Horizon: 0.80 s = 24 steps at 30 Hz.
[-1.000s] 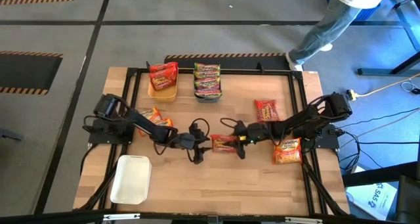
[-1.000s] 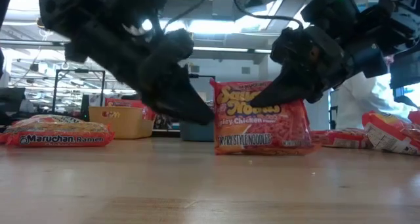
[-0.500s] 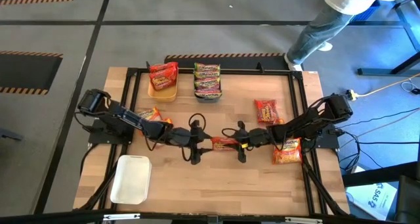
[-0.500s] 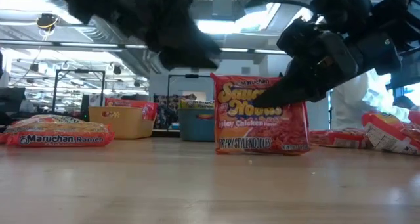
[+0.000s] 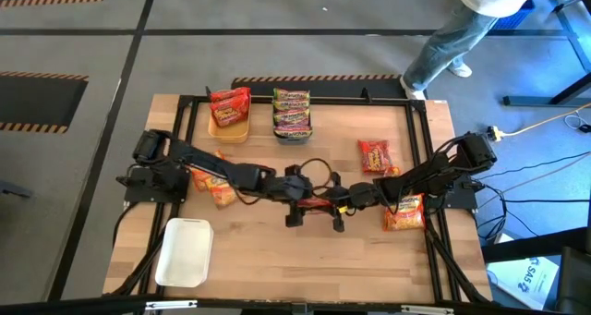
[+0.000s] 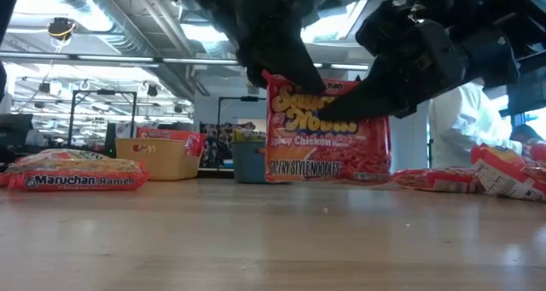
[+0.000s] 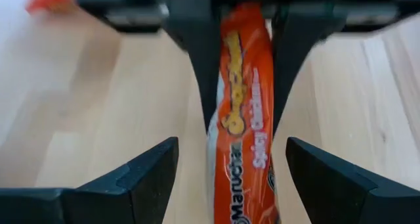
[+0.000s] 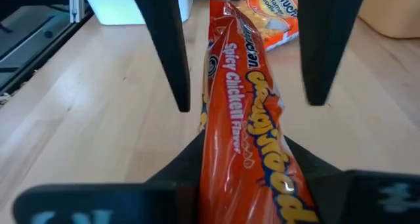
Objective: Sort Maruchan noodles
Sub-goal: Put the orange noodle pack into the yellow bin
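Right gripper point(image 8: 246, 178) is clamped on one end of a red Spicy Chicken packet point(image 6: 328, 129), holding it upright on edge at the middle of the wooden table point(image 5: 305, 260); left gripper point(image 7: 226, 178) faces it from the other side, jaws spread wide to either side of the packet's free end, gripping nothing. Other Maruchan packets: some in the yellow tray point(image 5: 230, 126), a stack in the blue-grey tray point(image 5: 293, 130), loose ones flat near each arm's base. White tray point(image 5: 185, 252) at the near left corner; a person point(image 5: 480, 19) stands beyond the far right corner.
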Tool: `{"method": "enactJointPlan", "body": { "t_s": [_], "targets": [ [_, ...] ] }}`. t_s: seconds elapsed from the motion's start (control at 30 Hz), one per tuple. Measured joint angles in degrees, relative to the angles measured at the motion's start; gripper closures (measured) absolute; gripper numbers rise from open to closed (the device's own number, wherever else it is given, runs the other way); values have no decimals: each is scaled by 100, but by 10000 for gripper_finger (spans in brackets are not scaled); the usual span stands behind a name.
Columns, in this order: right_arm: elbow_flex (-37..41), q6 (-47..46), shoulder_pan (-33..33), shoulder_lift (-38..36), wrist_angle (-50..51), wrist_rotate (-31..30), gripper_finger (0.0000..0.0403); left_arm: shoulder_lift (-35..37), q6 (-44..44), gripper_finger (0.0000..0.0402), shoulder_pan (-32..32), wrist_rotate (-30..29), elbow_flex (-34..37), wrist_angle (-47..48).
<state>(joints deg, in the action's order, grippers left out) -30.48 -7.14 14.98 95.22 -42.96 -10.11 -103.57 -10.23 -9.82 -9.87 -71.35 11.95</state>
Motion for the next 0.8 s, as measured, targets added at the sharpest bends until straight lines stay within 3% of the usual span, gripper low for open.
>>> {"method": "enactJointPlan", "body": {
  "t_s": [0.17,0.43,0.8],
  "targets": [
    [0,0,0,0,-1,-4,301,-538,-130,126,135,217,-832,1290],
    [0,5,0,-4,74,-26,311,-914,-133,134,297,529,-1488,2026],
    [0,0,0,-4,73,-95,304,-923,-70,233,301,660,-1495,2267]
  ]
}}
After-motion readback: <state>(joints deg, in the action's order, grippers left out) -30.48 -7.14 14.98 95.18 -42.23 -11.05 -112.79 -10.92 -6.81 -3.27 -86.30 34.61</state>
